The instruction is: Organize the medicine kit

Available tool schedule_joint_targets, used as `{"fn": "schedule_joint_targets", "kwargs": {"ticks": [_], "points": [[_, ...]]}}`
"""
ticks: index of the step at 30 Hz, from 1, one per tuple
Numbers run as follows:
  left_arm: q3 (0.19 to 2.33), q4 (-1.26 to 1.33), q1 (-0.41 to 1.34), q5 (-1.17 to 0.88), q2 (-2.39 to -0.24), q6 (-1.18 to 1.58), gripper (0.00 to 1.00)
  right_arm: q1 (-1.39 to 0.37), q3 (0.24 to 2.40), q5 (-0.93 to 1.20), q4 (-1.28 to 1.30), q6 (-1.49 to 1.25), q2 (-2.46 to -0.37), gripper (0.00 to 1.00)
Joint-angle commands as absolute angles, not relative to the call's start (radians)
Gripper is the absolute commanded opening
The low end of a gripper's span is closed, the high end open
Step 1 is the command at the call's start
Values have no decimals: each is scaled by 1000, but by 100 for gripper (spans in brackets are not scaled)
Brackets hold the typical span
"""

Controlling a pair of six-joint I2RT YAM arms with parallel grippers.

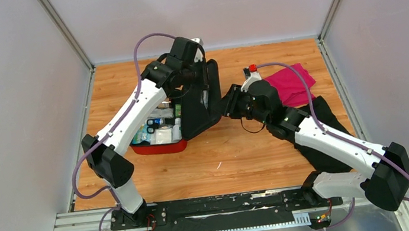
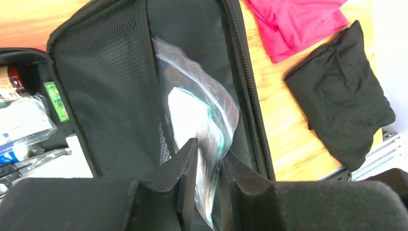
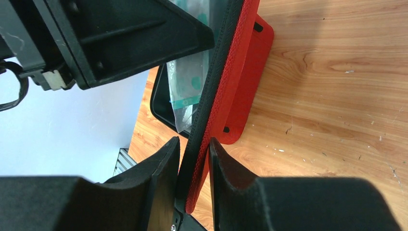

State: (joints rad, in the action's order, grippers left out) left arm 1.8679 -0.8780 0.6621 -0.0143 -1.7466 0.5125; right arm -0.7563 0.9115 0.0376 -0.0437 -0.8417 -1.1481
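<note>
The white left arm (image 1: pixel 130 110) is hiding part of the open red fabric zip medicine kit (image 1: pixel 159 148), its contents looking small. The crumpled black cloth (image 1: pixel 332 113) is lying partly under the right arm (image 1: pixel 336 140). The clear plastic bag (image 2: pixel 202 96) is blurring beside the left gripper (image 2: pixel 207 161).

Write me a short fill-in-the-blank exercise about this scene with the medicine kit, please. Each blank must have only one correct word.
1. The medicine kit is ____ on the outside.
2. The right gripper has its jaws closed on the rim of the kit's ____.
3. The left gripper has a clear ____ bag between its jaws.
4. The magenta cloth lies beside a second cloth, which is ____.

Missing words: red; lid; plastic; black.
</note>
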Motion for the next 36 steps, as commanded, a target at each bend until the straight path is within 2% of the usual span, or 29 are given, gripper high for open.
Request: {"fn": "schedule_joint_targets", "kwargs": {"ticks": [1, 12, 27, 32, 36], "points": [[1909, -894, 669, -43, -1767, 509, 31, -761, 917, 59, -43, -835, -1154, 33], [1913, -895, 669, -16, -1742, 500, 45, -760, 910, 48, -43, -822, -1150, 35], [1855, -894, 669, 35, -1683, 452, 45, -761, 906, 38, -34, -814, -1145, 35], [1795, -891, 661, 84, -1593, 412, 45, -758, 909, 3, -13, -778, -1122, 35], [1638, -822, 615, 169, -1431, 402, 52, -758, 935, 17, -4, -744, -1124, 37]]}}
